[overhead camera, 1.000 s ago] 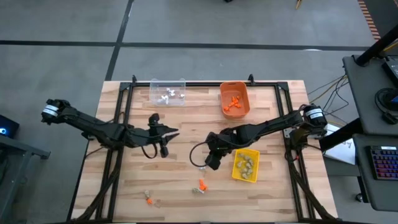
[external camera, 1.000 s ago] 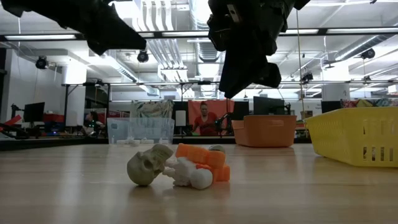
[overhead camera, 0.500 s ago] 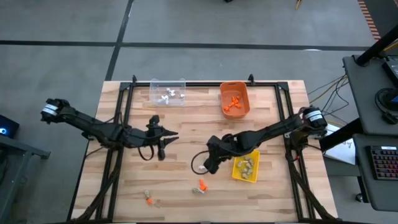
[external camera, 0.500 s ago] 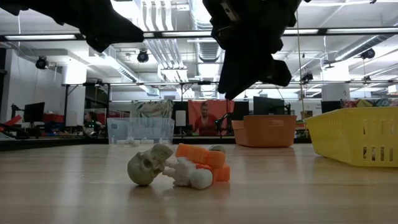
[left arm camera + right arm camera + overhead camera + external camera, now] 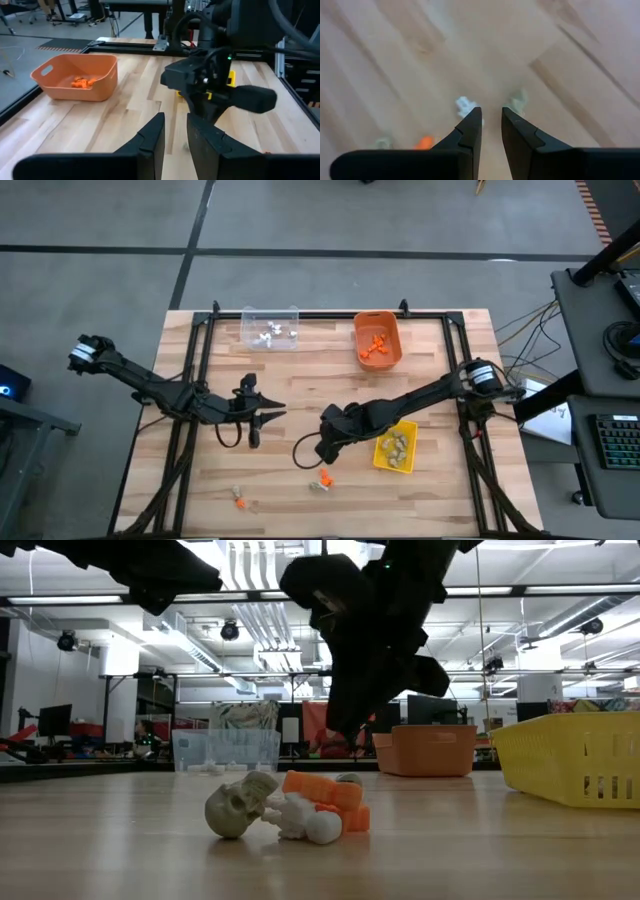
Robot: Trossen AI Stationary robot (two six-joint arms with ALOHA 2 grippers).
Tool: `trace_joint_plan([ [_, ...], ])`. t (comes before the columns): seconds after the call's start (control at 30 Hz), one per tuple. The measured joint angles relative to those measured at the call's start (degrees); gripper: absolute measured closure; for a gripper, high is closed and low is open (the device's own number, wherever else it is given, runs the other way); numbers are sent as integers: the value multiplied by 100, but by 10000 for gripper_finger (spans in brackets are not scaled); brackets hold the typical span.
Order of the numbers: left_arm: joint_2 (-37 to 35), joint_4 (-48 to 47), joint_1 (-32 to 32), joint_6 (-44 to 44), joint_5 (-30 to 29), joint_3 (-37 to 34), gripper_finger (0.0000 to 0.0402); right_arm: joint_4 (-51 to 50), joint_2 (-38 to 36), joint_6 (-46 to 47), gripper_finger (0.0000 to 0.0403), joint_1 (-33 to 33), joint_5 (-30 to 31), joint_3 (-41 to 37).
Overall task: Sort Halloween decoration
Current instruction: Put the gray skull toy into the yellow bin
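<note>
the right gripper (image 5: 322, 448) hangs low over the table (image 5: 290, 480) just below the centre of the high view, above a small heap of trinkets (image 5: 322, 479). its fingers (image 5: 468, 131) stand a narrow gap apart with nothing between them. in the low view that heap sits at lower centre: a tan skull (image 5: 236, 808) touching a white piece (image 5: 306, 823) and an orange piece (image 5: 328, 794). a second small group (image 5: 239, 498) lies at the lower left of the high view.

the left gripper (image 5: 255, 428) hovers left of centre, fingers (image 5: 150, 145) also narrowly apart and empty.

along the top edge stand a clear bin (image 5: 269, 328) with white bits and an orange bin (image 5: 377, 340) with orange bits; a yellow bin (image 5: 396, 446) with tan bits sits right of the right gripper.
</note>
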Motion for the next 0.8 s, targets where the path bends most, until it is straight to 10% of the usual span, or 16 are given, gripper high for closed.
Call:
trace_joint_plan([
  [0.43, 11, 252, 3, 562, -37, 9, 338, -988, 485, 83, 351, -39, 426, 604],
  [0.8, 20, 244, 3, 575, -50, 9, 338, -951, 548, 182, 232, -52, 389, 604],
])
